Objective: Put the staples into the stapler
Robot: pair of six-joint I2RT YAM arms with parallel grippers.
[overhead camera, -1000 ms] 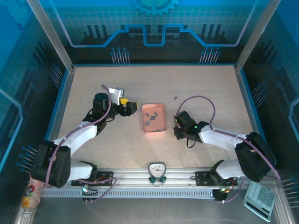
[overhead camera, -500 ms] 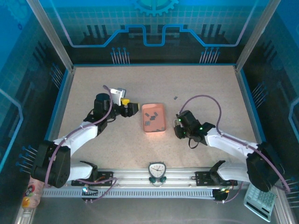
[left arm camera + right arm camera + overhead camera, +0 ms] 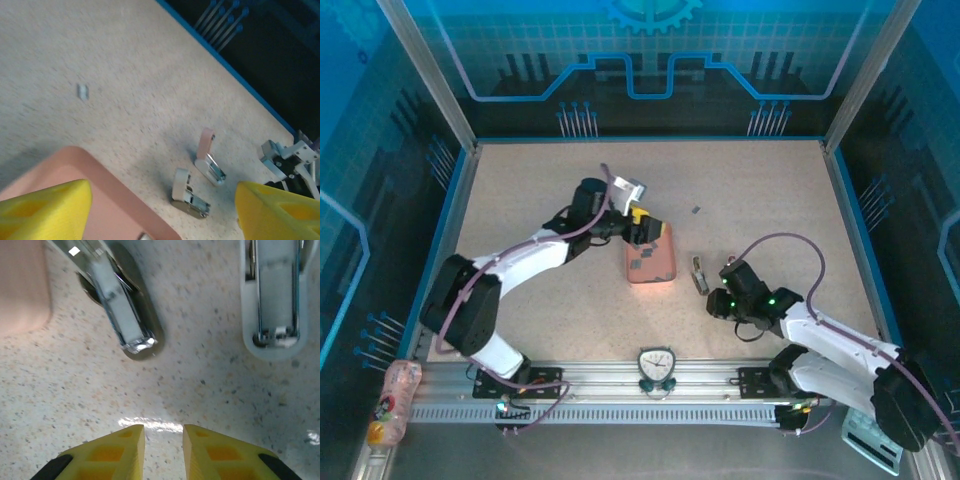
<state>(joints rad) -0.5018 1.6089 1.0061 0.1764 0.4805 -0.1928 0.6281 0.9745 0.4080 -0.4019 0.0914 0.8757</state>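
Two small staplers lie open on the table right of the pink tray (image 3: 663,270); the left wrist view shows one (image 3: 190,194) with a grey lid and the other (image 3: 210,161) with a pink lid. Dark staples (image 3: 640,263) lie in the tray, and one loose strip (image 3: 82,91) sits on the table beyond it. My left gripper (image 3: 642,224) hovers over the tray's far end, open and empty (image 3: 162,196). My right gripper (image 3: 716,298) sits just short of the staplers (image 3: 125,320), its fingers a narrow gap apart with nothing between them (image 3: 163,432).
The second stapler's metal channel (image 3: 275,290) faces my right gripper at the upper right of its view. Blue walls ring the table (image 3: 770,180). A clock (image 3: 655,365) stands on the front rail, and a calculator (image 3: 875,430) lies at the near right.
My left arm has swung right, from beside the tray to over its far end. My right arm has drawn back toward the near right, uncovering the staplers on the table.
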